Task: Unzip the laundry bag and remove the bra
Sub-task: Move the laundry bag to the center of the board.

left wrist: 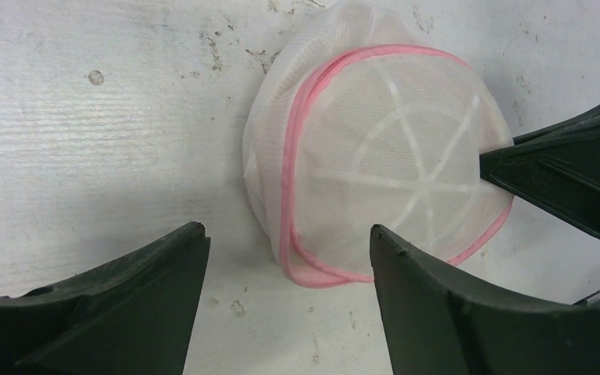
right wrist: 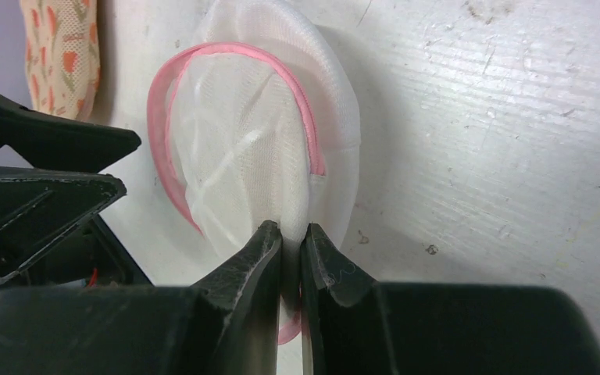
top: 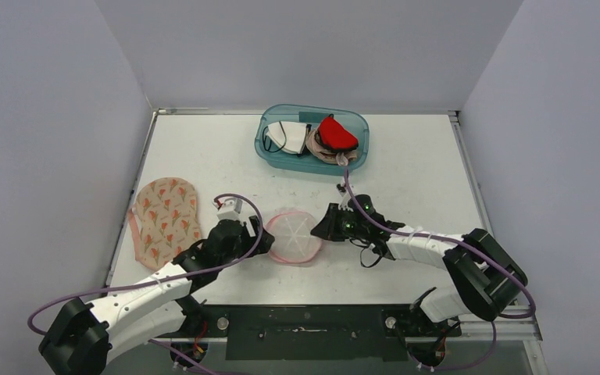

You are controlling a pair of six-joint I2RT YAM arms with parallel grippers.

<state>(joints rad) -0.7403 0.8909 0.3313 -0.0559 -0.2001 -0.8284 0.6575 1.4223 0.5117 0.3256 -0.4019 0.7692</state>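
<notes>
The laundry bag (top: 293,234), a round white mesh pouch with a pink zipper band, lies flat on the table between my two grippers. My right gripper (top: 322,229) (right wrist: 291,228) is shut on the mesh at the bag's (right wrist: 242,148) right edge. My left gripper (top: 258,234) (left wrist: 285,228) stands open at the left edge of the bag (left wrist: 383,156), its fingers straddling the pink rim without touching it. A peach floral mesh pouch (top: 164,219) lies flat on the table left of the bag, apart from both grippers. Only white ribs show through the mesh.
A teal plastic bin (top: 269,148) at the back centre holds white, beige and red garments. Grey walls close the table on three sides. The left arm's body lies beside the floral mesh pouch.
</notes>
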